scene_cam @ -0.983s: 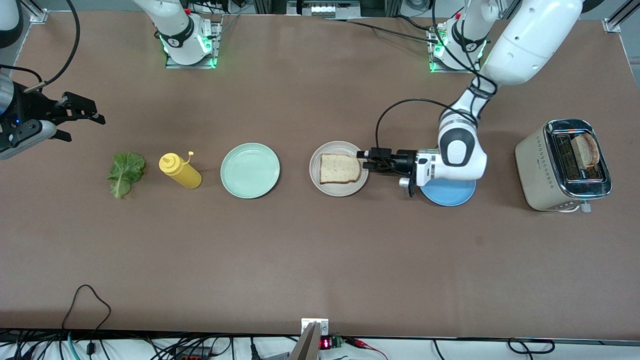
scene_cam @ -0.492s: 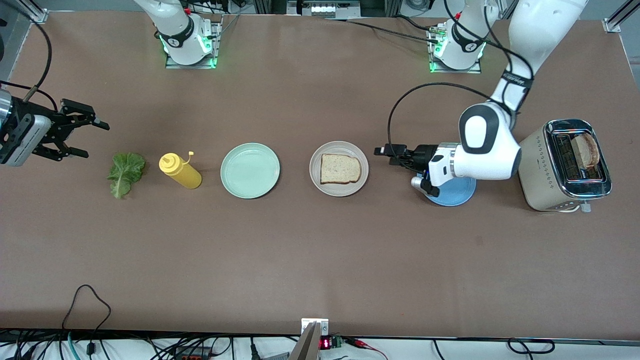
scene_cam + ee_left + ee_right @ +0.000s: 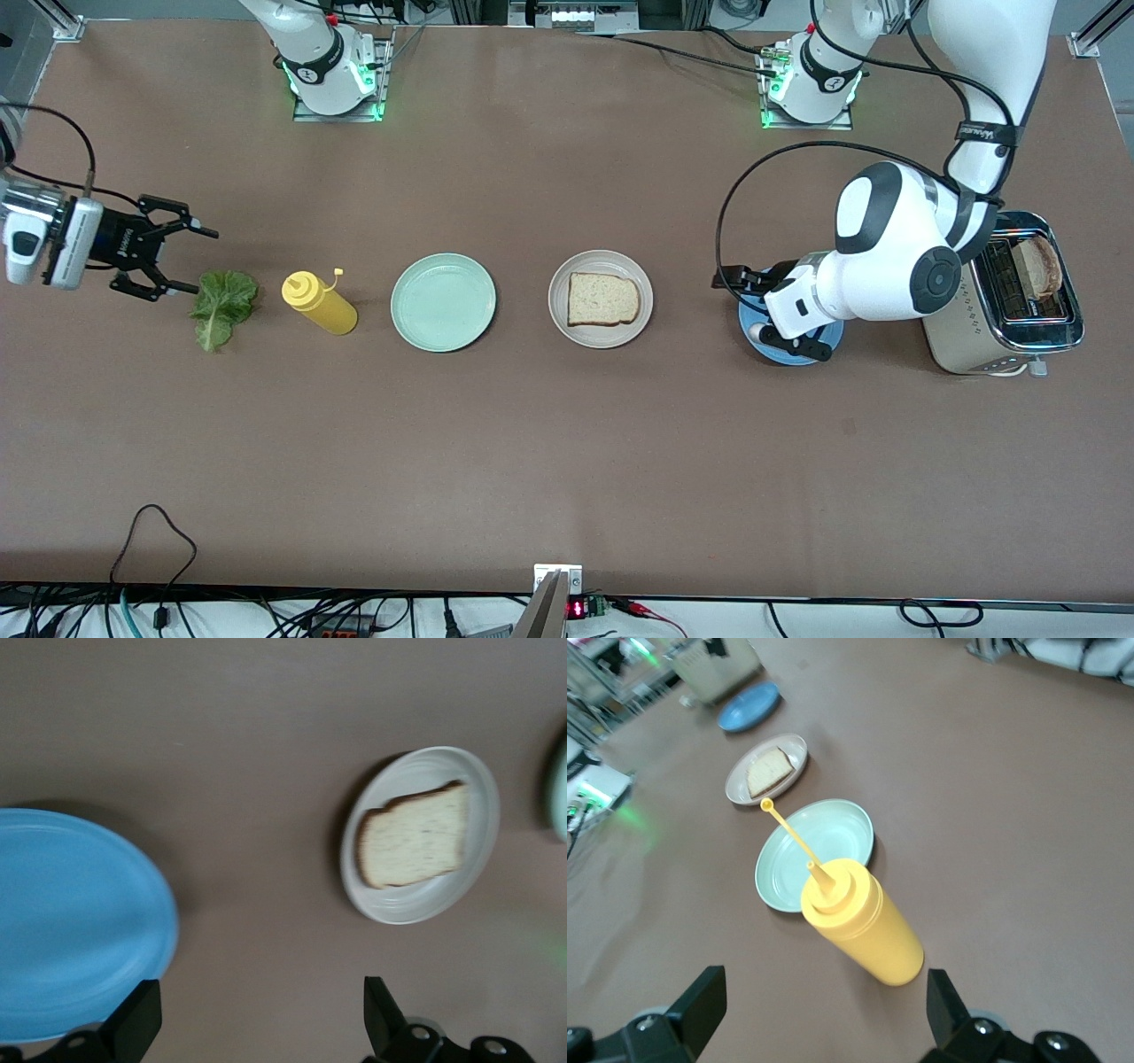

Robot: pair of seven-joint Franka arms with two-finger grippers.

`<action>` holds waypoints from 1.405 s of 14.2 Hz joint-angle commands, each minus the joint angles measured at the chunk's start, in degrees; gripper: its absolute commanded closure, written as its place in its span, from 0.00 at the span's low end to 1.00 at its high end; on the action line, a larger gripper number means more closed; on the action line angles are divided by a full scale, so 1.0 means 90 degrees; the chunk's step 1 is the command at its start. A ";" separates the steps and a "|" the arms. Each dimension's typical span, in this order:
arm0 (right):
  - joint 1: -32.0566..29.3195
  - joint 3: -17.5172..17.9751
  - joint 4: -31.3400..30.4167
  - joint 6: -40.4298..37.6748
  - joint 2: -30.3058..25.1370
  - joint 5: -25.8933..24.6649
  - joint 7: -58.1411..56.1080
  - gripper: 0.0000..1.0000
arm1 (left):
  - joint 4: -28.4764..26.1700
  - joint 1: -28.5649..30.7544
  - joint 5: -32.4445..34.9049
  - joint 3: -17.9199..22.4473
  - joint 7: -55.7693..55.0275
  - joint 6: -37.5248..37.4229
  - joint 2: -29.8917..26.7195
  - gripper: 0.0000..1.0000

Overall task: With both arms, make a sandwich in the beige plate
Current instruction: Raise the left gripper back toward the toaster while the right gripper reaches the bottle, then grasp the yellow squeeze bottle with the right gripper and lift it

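A brown table (image 3: 567, 461) carried a single row of items, with bare surface spread wide between that row and the front camera's edge, and again between the row and the two arm bases. Cables and a small red-lit display (image 3: 576, 609) lay along the table's near edge.

The beige plate (image 3: 560, 312) sat about midway along the row, holding one slice of bread (image 3: 602, 299) lying flat. Beside it toward the right arm's end stood a mint-green plate (image 3: 443, 302), then a yellow squeeze bottle (image 3: 319, 303) standing upright with its cap off on a tether, then a lettuce leaf (image 3: 221, 306) flat on the table. Toward the left arm's end lay a blue plate (image 3: 797, 350) and, last, a beige toaster (image 3: 997, 297) with a second bread slice (image 3: 1038, 266) standing up in one slot.

The left gripper (image 3: 740, 276) hung over the blue plate's edge, its fingers spread wide and empty, pointing at the beige plate across a clear gap of table. The right gripper (image 3: 182, 260) hovered just beside the lettuce leaf near the table's end, jaws likewise parted and holding nothing, its wrist view looking down the row past the bottle.
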 commanded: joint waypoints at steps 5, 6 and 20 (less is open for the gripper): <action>-0.0221 0.0096 0.0146 -0.0637 0.1413 0.1409 -0.2842 0.00 | 0.1443 0.0145 0.1811 0.0150 -0.0124 -0.1671 0.0051 0.00; -0.0221 0.0096 0.0166 -0.0687 0.1560 0.1536 -0.3164 0.00 | 0.1794 0.0232 0.1871 0.0150 -0.0095 -0.2091 0.0042 0.00; 0.0052 0.0175 0.0771 -0.1449 0.3397 0.2855 -0.5531 0.00 | 0.0640 0.0038 0.1549 0.1682 0.1126 -0.2061 -0.2680 0.00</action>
